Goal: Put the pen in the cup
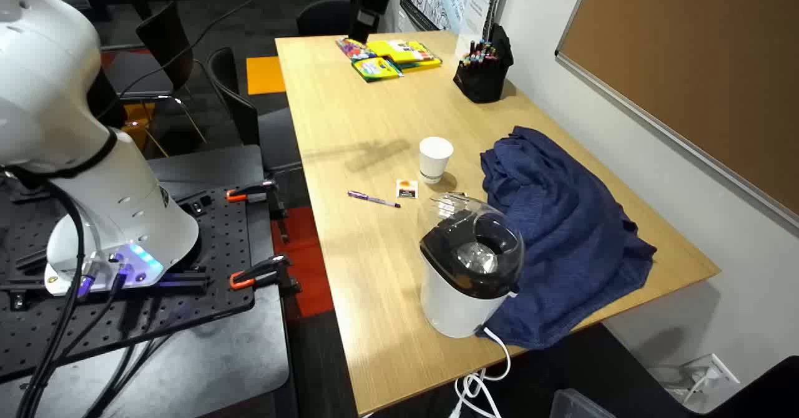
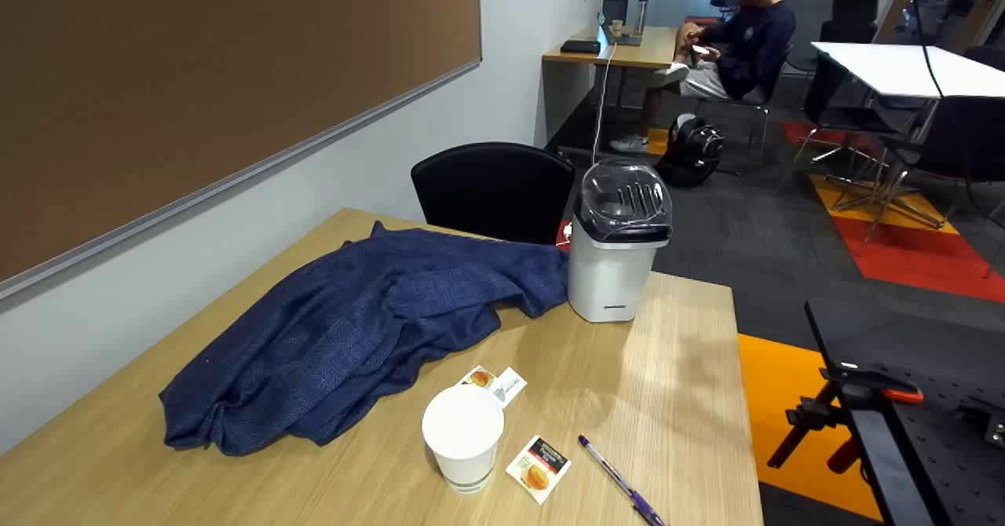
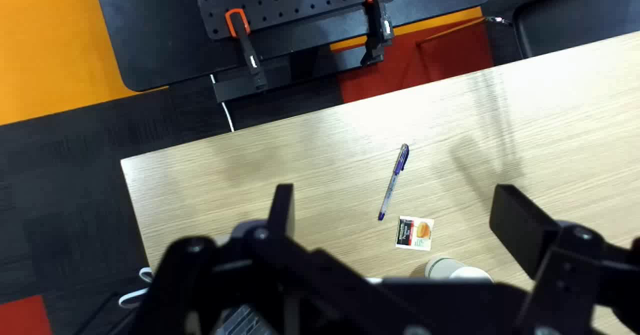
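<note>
A thin purple pen with a clear, lighter barrel lies flat on the wooden table, in both exterior views [image 1: 373, 199] [image 2: 615, 471] and in the wrist view [image 3: 393, 182]. A white paper cup stands upright near it, in both exterior views [image 1: 435, 161] [image 2: 465, 441]. In the wrist view the cup [image 3: 445, 267] is partly hidden behind the gripper body. My gripper [image 3: 400, 212] is wide open and empty, high above the table. The pen appears between its fingers in the wrist view. A dark part of the gripper hangs at the top of an exterior view [image 1: 368, 9].
A tea packet [image 1: 407, 189] lies between pen and cup. Another packet [image 2: 506, 385] lies beside the cup. A white popcorn maker with a black top [image 1: 459, 299] and a dark blue cloth [image 1: 555, 237] are close by. A black marker holder [image 1: 480, 81] and yellow boxes [image 1: 399, 53] stand farther off.
</note>
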You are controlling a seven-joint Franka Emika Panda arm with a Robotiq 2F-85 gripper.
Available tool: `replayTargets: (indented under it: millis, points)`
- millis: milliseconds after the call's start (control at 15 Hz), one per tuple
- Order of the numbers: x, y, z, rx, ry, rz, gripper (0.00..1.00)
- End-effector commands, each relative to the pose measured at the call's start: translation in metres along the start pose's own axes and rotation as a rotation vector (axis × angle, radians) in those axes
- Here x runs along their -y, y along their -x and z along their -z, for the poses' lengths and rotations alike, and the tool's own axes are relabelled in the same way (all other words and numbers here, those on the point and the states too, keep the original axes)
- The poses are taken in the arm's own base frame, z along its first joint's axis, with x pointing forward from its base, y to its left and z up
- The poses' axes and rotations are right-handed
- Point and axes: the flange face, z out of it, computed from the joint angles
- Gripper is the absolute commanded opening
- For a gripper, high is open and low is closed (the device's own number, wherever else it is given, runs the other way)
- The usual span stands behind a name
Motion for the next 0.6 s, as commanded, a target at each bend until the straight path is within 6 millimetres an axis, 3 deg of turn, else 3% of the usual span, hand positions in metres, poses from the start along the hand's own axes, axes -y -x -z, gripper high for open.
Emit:
replayTargets:
  millis: [0,533]
  points:
    - [-0.0002,-0.0001,0.0007,0.001,0.000,0.000,1.00]
    - [0.0070,-0.0029,-0.0083,-0.014,-0.024,-0.017,1.00]
